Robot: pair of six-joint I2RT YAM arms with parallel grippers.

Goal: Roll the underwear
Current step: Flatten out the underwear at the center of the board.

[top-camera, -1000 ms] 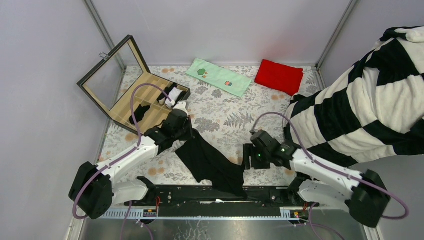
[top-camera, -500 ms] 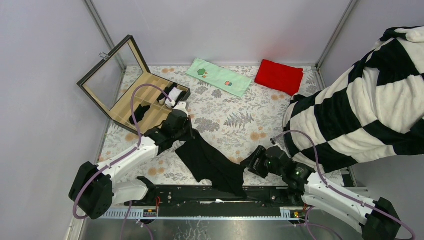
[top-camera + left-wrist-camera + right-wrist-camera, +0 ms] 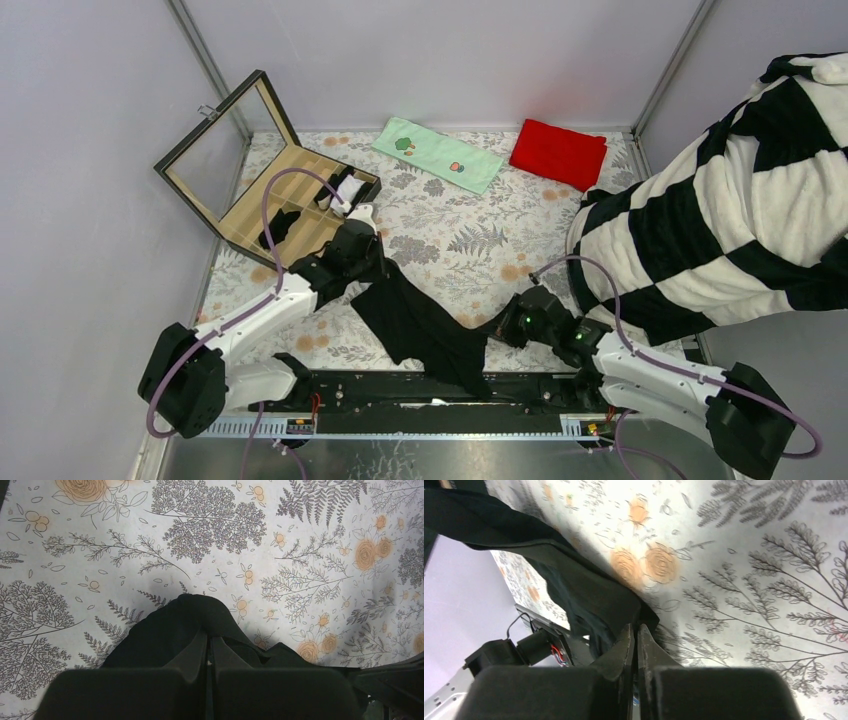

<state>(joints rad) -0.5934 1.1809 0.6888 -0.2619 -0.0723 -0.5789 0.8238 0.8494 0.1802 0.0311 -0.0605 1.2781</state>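
Table (image 3: 450, 240): a flowery cover fills the middle of the top view, with grey walls (image 3: 450, 60) around it.
Box (image 3: 290, 215): it sits at the upper left with its lid open. It is just beside the left arm, so a wide swing could bump it.
Left gripper (image 3: 372, 262): it is left of the middle, clenched on the upper end of the underwear (image 3: 425, 325). In the left wrist view the black cloth bulges over the closed fingertips (image 3: 192, 655). The bite looks small, so a hard tug could pull the cloth free.
Underwear: one long black cloth runs from the left gripper down to the lower middle. Its low end lies over the dark rail (image 3: 400, 385) at the near edge of the table. If it goes slack, it could slide off there or snag on the rail.
Right gripper (image 3: 497, 328): it is right of the lower middle. Its fingers look pressed together on a corner of the cloth in the right wrist view. Only a thin edge looks caught, so it may slip out.
Pull: if both grippers pull too far apart, one may lose its hold. If they come too close, the cloth bunches up and the roll turns out messy.
Striped blanket (image 3: 720, 220): a big heap on the right, just beside the right arm. The arm or its cable could catch on it.
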